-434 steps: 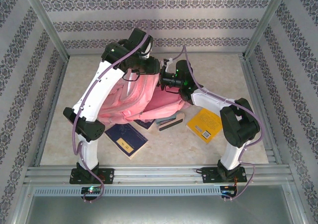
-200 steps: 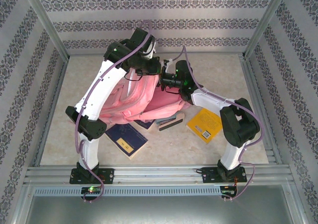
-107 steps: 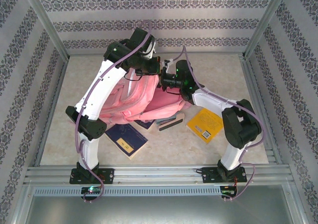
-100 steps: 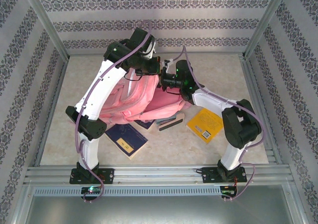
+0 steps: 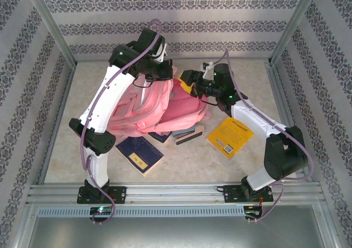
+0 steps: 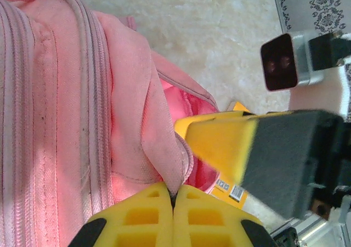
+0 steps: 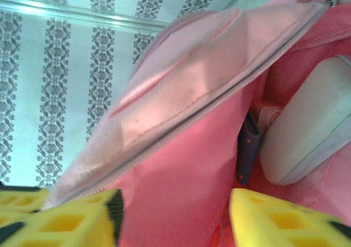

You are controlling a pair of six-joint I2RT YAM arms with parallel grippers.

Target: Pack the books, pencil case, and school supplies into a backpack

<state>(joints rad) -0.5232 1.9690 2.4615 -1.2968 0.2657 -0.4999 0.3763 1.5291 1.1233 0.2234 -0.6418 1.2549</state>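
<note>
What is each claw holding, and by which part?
The left claw is shut on the backpack, pinching the fabric edge beside its open zipper. The right claw is open, holding nothing.

Yellow fingers (image 7: 71, 219) spread apart; backpack (image 7: 181, 93) open, pencil case (image 7: 312, 126) inside beside dark item (image 7: 249, 148).

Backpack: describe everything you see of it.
The backpack is pink woven fabric with double zip tracks and front pockets, lying slumped mid-table. The left tool is shut on its flap edge, holding the main opening up. The right tool sits open at that opening. Inside lie a mint pencil case and a dark flat item.
</note>
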